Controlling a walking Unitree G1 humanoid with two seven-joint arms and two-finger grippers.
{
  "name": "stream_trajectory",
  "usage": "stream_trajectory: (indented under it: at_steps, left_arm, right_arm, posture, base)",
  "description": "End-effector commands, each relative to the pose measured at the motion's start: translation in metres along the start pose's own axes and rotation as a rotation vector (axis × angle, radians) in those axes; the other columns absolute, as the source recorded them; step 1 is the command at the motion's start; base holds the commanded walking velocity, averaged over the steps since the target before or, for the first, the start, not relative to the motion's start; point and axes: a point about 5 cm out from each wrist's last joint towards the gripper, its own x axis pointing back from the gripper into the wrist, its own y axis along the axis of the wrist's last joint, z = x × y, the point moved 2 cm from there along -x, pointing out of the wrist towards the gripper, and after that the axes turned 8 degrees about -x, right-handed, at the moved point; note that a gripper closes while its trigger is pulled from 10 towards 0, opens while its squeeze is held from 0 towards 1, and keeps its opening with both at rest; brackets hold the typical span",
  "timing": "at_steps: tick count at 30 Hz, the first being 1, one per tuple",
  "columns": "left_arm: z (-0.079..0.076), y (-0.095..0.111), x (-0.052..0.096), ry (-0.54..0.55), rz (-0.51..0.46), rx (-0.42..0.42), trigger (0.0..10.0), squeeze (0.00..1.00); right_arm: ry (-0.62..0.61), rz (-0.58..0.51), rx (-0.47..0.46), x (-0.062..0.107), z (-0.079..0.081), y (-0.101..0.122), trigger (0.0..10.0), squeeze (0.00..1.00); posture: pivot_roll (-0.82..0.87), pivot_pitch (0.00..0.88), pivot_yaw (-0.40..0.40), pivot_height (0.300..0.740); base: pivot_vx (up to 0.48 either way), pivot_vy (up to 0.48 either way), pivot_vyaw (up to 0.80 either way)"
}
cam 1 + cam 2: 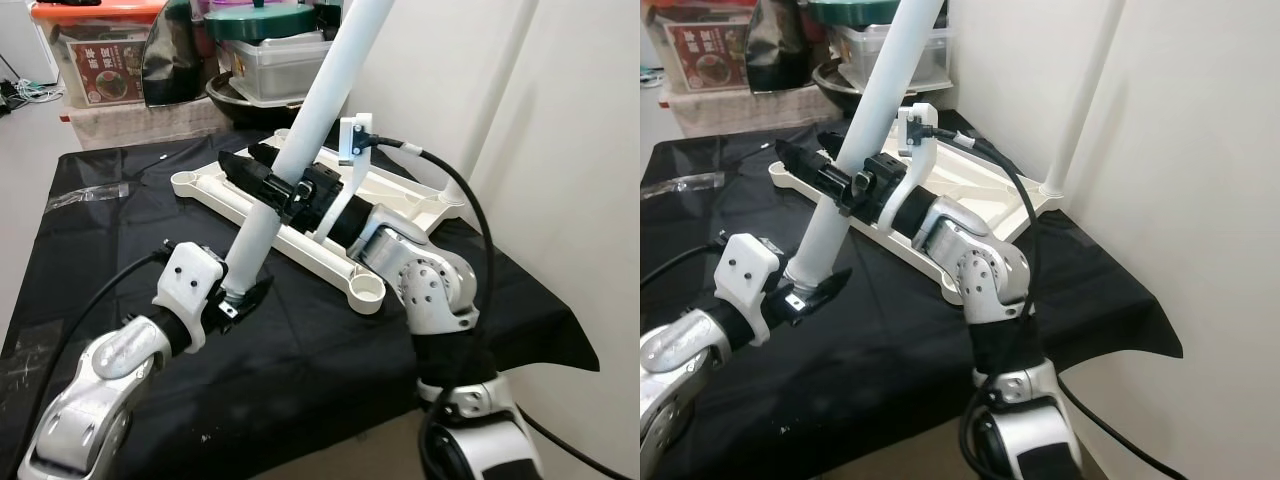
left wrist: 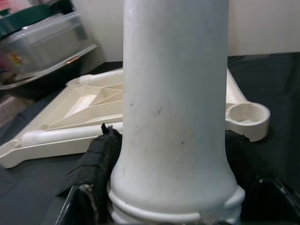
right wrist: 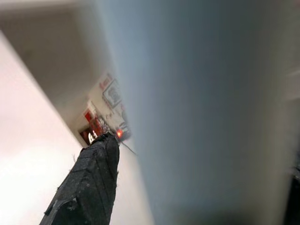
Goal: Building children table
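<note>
1. Leg (image 1: 320, 110) tilted, above the black cloth (image 1: 320, 370).
2. Left gripper (image 1: 240, 295) clamped on leg's threaded lower end.
3. Right gripper (image 1: 270, 185) open round leg mid-shaft.
4. Tabletop (image 1: 400, 195) lies upside down on cloth, behind.

A printed label (image 1: 100, 72) with red borders and a picture of food fronts the clear storage box (image 1: 95, 50) with the orange lid, beyond the far edge of the desk (image 1: 100, 190); its top line carries pale characters on red, too small to read; in the right wrist view a blurred red-and-white sign (image 3: 101, 126) shows a white figure that may be "41", not certain; no other writing can be read.
</note>
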Motion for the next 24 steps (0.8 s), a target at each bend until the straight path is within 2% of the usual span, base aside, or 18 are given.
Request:
stream_trajectory:
  at_steps: [1,2,3,5,7,17,18,21,23,24]
  left_arm:
    - [-0.002,0.001,-0.002,-0.004,-0.006,-0.026,10.0,0.00]
    - [-0.005,0.000,-0.006,0.006,0.000,-0.048,10.0,0.00]
    - [-0.005,0.000,-0.006,0.006,0.000,-0.048,10.0,0.00]
    - [-0.008,-0.002,-0.014,0.038,0.019,-0.084,10.0,0.00]
    - [-0.011,-0.003,-0.020,0.052,0.028,-0.103,10.0,0.00]
    - [-0.018,0.002,-0.025,0.031,0.006,-0.098,10.0,0.00]
    - [-0.020,0.002,-0.027,0.026,0.006,-0.106,10.0,0.00]
    - [-0.020,0.002,-0.027,0.026,0.006,-0.106,10.0,0.00]
    - [-0.022,0.001,-0.032,0.033,0.007,-0.143,10.0,0.00]
    - [-0.022,0.001,-0.032,0.033,0.007,-0.143,10.0,0.00]
  right_arm:
    - [-0.025,-0.002,-0.046,-0.002,-0.002,0.000,10.0,0.00]
    - [-0.069,-0.007,-0.143,-0.004,-0.006,-0.008,10.0,0.00]
    - [-0.069,-0.007,-0.143,-0.004,-0.006,-0.008,10.0,0.00]
    - [-0.164,0.003,-0.286,-0.007,-0.013,-0.030,10.0,0.00]
    - [-0.220,0.015,-0.333,-0.007,-0.016,-0.044,10.0,0.00]
    - [-0.257,0.018,-0.333,-0.007,-0.015,-0.053,10.0,0.00]
    - [-0.298,0.007,-0.337,-0.006,-0.021,-0.053,0.0,0.00]
    - [-0.298,0.007,-0.337,-0.006,-0.021,-0.053,0.0,0.00]
    - [-0.338,-0.013,-0.403,-0.006,-0.024,-0.052,0.0,0.00]
    - [-0.338,-0.013,-0.403,-0.006,-0.024,-0.052,0.0,0.00]
  posture:
    - [0.06,0.000,-0.054,0.740]
    - [0.06,0.000,-0.055,0.740]
    - [0.06,0.000,-0.055,0.740]
    - [0.06,0.000,-0.059,0.740]
    - [0.06,0.000,-0.060,0.740]
    - [0.06,0.000,-0.060,0.740]
    - [0.06,0.000,-0.059,0.740]
    - [0.06,0.000,-0.059,0.740]
    - [0.05,0.000,-0.058,0.740]
    - [0.05,0.000,-0.058,0.740]
  base:
    - [0.000,0.000,0.00]
    - [0.000,0.000,0.00]
    - [0.000,0.000,0.00]
    - [0.000,0.000,0.00]
    - [0.000,0.000,0.00]
    - [0.000,0.000,0.00]
    - [0.000,0.000,0.00]
    - [0.000,0.000,0.00]
    - [0.000,0.000,0.00]
    - [0.000,0.000,0.00]
